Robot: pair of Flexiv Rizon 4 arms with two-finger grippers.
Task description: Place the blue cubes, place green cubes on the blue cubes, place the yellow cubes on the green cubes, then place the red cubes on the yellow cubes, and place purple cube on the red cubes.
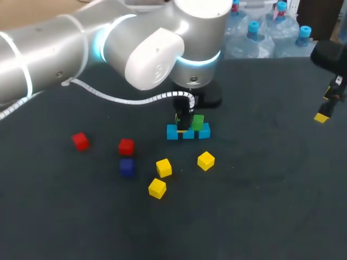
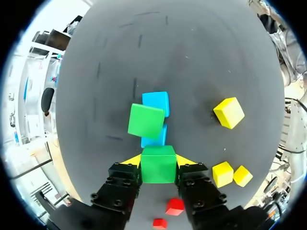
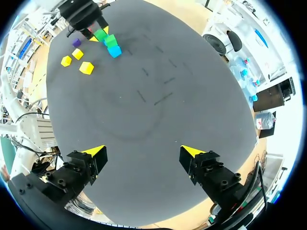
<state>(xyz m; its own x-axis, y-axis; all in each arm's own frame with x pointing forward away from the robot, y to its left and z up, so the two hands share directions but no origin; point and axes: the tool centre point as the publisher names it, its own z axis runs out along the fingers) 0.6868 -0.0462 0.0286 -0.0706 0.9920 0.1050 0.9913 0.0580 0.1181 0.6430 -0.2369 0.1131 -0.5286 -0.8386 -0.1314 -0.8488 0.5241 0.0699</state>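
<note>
Green cube (image 2: 158,164), first of two: pinched from two sides by the left jaws, whose yellow fingertips (image 2: 133,160) press its flanks in the left wrist view. The head view hides it almost wholly behind the left arm (image 1: 108,49), so it cannot be told whether it rests on the row beneath. Second green cube (image 1: 198,122): seated on the blue cubes (image 1: 172,132) toward the row's right end, turned slightly askew. The blue cubes number three in a line with small gaps in the head view; the left wrist view shows only two, ahead of the held piece. Yellow cubes (image 1: 164,167), three: loose on the dark surface (image 1: 260,206) near the row, on the robot's side of it, each apart from the others. Red cubes (image 1: 81,141), two: to the left of the row, apart from each other. Purple cube (image 1: 127,167): just beside the nearer red one. It is out of the left wrist view and appears as a small distant speck in the right wrist view. Right jaws: spread wide in the right wrist view, hanging above the surface well apart from every cube. The head view shows both yellow tips (image 1: 321,117) of them, at the right edge.
</note>
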